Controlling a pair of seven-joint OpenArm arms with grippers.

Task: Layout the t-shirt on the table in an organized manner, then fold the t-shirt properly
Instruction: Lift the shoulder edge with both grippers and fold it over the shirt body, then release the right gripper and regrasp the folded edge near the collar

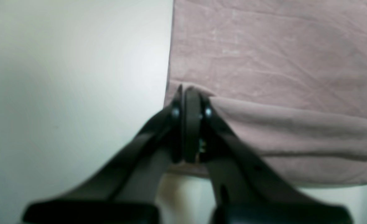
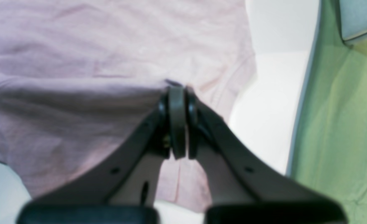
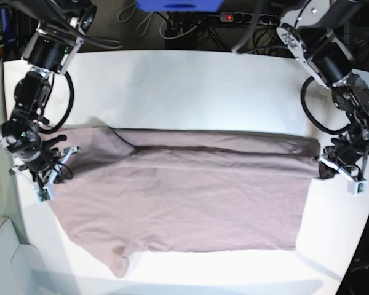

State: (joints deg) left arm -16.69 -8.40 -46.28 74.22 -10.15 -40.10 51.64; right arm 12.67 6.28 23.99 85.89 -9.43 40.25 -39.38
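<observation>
On the white counter (image 3: pixel 190 80), one item entered: a dusty pink t-shirt (image 3: pixel 190 196), short-sleeved, lying crosswise and taking up the counter's near half.

Position: hem end toward the left arm's side, neck and sleeve end toward the right arm's side. One sleeve points to the near edge; the other sits at the far corner, partly tucked.

Condition: largely flat, lightly creased. The far long edge is doubled over on itself into a narrow band, with a dark crease line running nearly the full length of the garment.

Left pincer (image 1: pixel 188 93): jaws pressed together on the fabric at the hem-end corner of that folded band, a ridge of cloth drawn up to it. The hem edge runs straight away from the grip, bare counter beside it.

Right pincer (image 2: pixel 177 90): jaws likewise closed on cloth, at the shoulder end of the same band, close to the sleeve. A pinched tuft shows just above the tips.

Step in hand, by judgement: layout looks finished and the first lengthwise fold is under way, both arms holding opposite ends of one long edge.

Next move, by judgement: both grips opened, releasing the band where it lies. The tucked far sleeve may need flattening.
</observation>
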